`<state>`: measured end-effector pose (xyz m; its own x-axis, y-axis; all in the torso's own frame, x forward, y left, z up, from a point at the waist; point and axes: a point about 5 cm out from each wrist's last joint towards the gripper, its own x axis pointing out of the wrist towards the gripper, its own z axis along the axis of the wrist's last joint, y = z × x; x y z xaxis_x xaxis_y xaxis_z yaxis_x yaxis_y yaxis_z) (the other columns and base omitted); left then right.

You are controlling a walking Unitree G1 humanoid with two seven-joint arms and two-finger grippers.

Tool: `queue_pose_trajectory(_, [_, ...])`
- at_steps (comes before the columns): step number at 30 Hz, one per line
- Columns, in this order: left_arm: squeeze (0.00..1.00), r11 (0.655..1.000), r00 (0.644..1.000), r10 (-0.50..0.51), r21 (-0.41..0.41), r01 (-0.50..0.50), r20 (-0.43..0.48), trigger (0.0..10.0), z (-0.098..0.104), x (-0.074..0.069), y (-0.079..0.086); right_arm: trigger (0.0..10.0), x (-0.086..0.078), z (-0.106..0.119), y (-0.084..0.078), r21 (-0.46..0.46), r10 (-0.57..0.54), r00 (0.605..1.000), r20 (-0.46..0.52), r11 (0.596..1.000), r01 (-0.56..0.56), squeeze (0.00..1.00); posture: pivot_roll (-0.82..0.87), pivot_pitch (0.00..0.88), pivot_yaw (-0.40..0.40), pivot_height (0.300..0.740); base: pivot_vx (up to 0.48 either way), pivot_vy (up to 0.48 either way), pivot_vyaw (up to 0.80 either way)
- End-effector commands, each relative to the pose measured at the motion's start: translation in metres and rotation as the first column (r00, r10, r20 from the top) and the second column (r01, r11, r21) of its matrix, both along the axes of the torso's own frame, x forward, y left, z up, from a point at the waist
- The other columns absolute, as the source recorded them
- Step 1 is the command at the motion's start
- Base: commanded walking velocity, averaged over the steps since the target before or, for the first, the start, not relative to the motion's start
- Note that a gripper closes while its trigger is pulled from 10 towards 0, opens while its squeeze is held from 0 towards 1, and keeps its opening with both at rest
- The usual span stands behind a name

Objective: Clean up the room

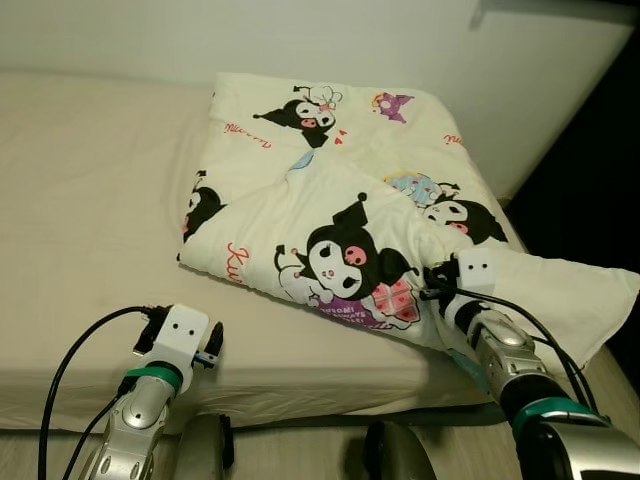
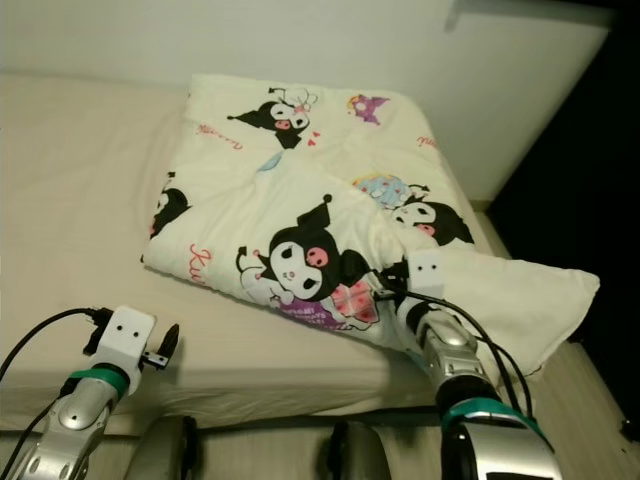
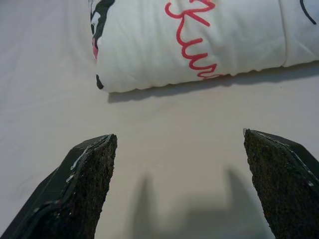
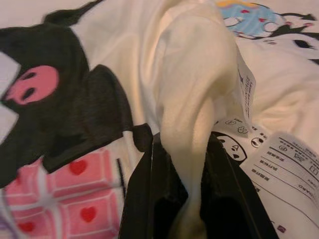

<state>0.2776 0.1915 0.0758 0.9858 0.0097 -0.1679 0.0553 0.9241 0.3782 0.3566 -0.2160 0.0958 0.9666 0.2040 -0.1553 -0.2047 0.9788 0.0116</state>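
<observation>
Blanket lies part-folded on the bed, its near right corner pinched in the right pincer, so that arm leads; left pincer gapes wide, short of the blanket's left edge.

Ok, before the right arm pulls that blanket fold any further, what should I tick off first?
1. Right claw pinching a fold of the blanket: ok.
2. Care label outside the pinch: ok.
3. Left claw open, nothing between its fingers: ok.
4. Left claw apart from the blanket edge, above bare bed sheet: ok.
5. Blanket fully on the bed: not ok, one corner overhangs on the robot's right.
6. Grip depth: cannot tell.
</observation>
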Motion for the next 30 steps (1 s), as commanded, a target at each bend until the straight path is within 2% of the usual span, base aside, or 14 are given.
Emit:
queue_pose_trajectory(1, [0.00,1.000,1.000,0.012,0.007,-0.011,-0.017,10.0,-0.005,-0.001,0.003,0.0,-0.005,-0.004,0.000,0.039,0.037,0.999,0.013,0.999,-0.037,0.00,0.20,0.001,-0.062,0.575,0.000,0.000,0.00])
queue_pose_trajectory(6, [0.00,1.000,1.000,0.016,0.015,-0.016,-0.012,10.0,-0.004,0.000,0.006,0.0,-0.015,-0.009,0.003,0.057,0.168,0.985,0.037,0.984,-0.170,0.00,0.20,0.001,-0.061,0.575,0.000,0.000,0.00])
queue_pose_trajectory(8, [0.00,1.000,1.000,0.021,0.018,-0.021,-0.011,10.0,-0.004,0.000,0.008,0.0,-0.028,-0.019,0.001,0.067,0.248,0.968,0.037,0.966,-0.250,0.00,0.20,0.001,-0.061,0.575,0.000,0.000,0.00])
queue_pose_trajectory(9, [0.00,1.000,1.000,0.021,0.018,-0.021,-0.011,10.0,-0.004,0.000,0.008,0.0,-0.028,-0.019,0.001,0.067,0.248,0.968,0.037,0.966,-0.250,0.00,0.20,0.001,-0.061,0.575,0.000,0.000,0.00])
queue_pose_trajectory(11, [0.00,0.999,1.000,0.024,0.021,-0.024,-0.011,10.0,-0.004,0.000,0.009,0.0,-0.040,-0.028,-0.001,0.077,0.295,0.955,0.029,0.952,-0.297,0.00,0.20,0.001,-0.058,0.575,0.000,0.000,0.00])
queue_pose_trajectory(12, [0.00,0.999,1.000,0.024,0.021,-0.024,-0.011,10.0,-0.004,0.000,0.009,0.0,-0.040,-0.028,-0.001,0.077,0.295,0.955,0.029,0.952,-0.297,0.00,0.20,0.001,-0.058,0.575,0.000,0.000,0.00])
queue_pose_trajectory(15, [0.00,0.999,1.000,0.023,0.025,-0.023,-0.009,10.0,-0.004,0.001,0.009,0.0,-0.064,-0.042,-0.006,0.086,0.350,0.937,0.012,0.933,-0.350,0.00,0.20,0.000,-0.052,0.575,0.000,0.000,0.00])
queue_pose_trajectory(16, [0.00,0.999,1.000,0.023,0.025,-0.023,-0.009,10.0,-0.004,0.001,0.009,0.0,-0.064,-0.042,-0.006,0.086,0.350,0.937,0.012,0.933,-0.350,0.00,0.20,0.000,-0.052,0.575,0.000,0.000,0.00])
queue_pose_trajectory(18, [0.00,0.999,1.000,0.022,0.026,-0.022,-0.006,10.0,-0.003,0.002,0.009,0.0,-0.076,-0.049,-0.007,0.082,0.379,0.925,-0.001,0.922,-0.377,0.00,0.20,0.000,-0.052,0.575,0.000,0.000,0.00])
queue_pose_trajectory(21, [0.00,0.999,1.000,0.021,0.026,-0.021,-0.004,10.0,-0.003,0.002,0.009,0.0,-0.082,-0.052,-0.009,0.078,0.389,0.921,-0.008,0.919,-0.387,0.00,0.20,0.000,-0.048,0.575,0.000,0.000,0.00])
queue_pose_trajectory(24, [0.00,0.999,1.000,0.019,0.029,-0.019,0.001,10.0,-0.002,0.004,0.008,0.0,-0.098,-0.057,-0.012,0.074,0.416,0.909,-0.024,0.907,-0.413,0.00,0.20,0.000,-0.048,0.575,0.000,0.000,0.00])
queue_pose_trajectory(26, [0.00,0.999,1.000,0.019,0.029,-0.019,0.001,10.0,-0.002,0.004,0.008,0.0,-0.098,-0.057,-0.012,0.074,0.416,0.909,-0.024,0.907,-0.413,0.00,0.20,0.000,-0.048,0.575,0.000,0.000,0.00])
queue_pose_trajectory(29, [0.00,0.999,1.000,0.013,0.035,-0.013,0.005,10.0,-0.002,0.004,0.007,0.0,-0.135,-0.068,-0.007,0.056,0.518,0.852,-0.074,0.855,-0.515,0.00,0.20,0.000,-0.046,0.575,0.000,0.000,0.00])
queue_pose_trajectory(30, [0.00,0.999,1.000,0.013,0.035,-0.013,0.005,10.0,-0.002,0.004,0.007,0.0,-0.135,-0.068,-0.007,0.056,0.518,0.852,-0.074,0.855,-0.515,0.00,0.20,0.000,-0.046,0.575,0.000,0.000,0.00])
